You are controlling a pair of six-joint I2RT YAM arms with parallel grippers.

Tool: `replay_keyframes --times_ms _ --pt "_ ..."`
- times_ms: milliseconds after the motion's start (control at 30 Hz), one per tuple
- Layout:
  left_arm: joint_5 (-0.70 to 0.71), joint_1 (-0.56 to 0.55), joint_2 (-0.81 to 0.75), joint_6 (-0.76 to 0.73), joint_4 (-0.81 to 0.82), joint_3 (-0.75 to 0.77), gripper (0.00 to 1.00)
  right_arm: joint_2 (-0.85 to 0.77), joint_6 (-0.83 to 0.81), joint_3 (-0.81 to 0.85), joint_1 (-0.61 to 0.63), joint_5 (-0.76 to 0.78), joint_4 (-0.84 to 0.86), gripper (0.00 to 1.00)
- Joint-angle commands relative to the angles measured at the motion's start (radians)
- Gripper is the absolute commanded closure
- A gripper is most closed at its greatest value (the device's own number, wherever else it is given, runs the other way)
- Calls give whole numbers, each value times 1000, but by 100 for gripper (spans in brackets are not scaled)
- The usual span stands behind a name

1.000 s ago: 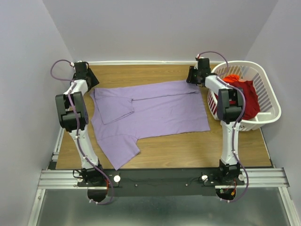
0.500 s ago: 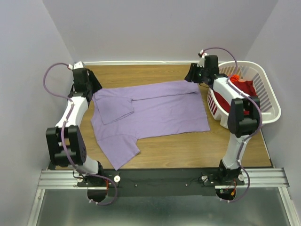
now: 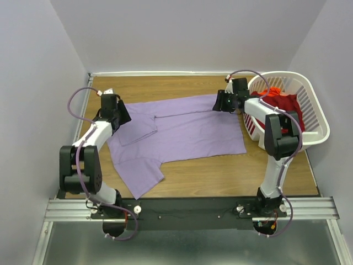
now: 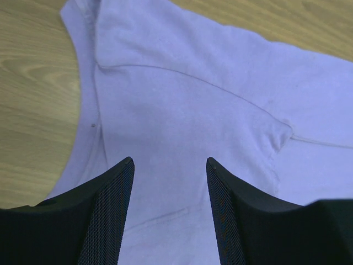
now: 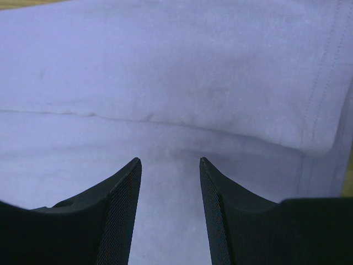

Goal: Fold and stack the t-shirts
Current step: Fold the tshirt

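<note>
- Jaws apart on left gripper (image 3: 118, 112), empty, low over lavender t-shirt (image 3: 187, 130) at left of frame
- Shirt lies partly folded, centre frame
- right gripper (image 3: 223, 102) parted too, empty, above its upper-right corner
- red t-shirt (image 3: 287, 110) heaped in basket (image 3: 309, 144), far right

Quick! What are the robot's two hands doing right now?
Left gripper: open, empty, over the purple t-shirt.
Right gripper: open, empty, over the same t-shirt.
</note>
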State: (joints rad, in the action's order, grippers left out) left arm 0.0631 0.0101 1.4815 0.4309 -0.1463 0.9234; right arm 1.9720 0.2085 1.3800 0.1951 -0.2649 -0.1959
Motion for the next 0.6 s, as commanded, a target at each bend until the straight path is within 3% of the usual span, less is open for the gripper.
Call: replay_keyframes --times_ms 0,333,567 --pt "-8 -7 117 -9 25 40 37 74 -8 54 0 -2 -8 46" --pt "7 -7 321 -17 14 173 37 211 9 165 0 13 3 46" --pt "21 4 499 -20 -41 366 37 271 -1 223 1 39 1 46"
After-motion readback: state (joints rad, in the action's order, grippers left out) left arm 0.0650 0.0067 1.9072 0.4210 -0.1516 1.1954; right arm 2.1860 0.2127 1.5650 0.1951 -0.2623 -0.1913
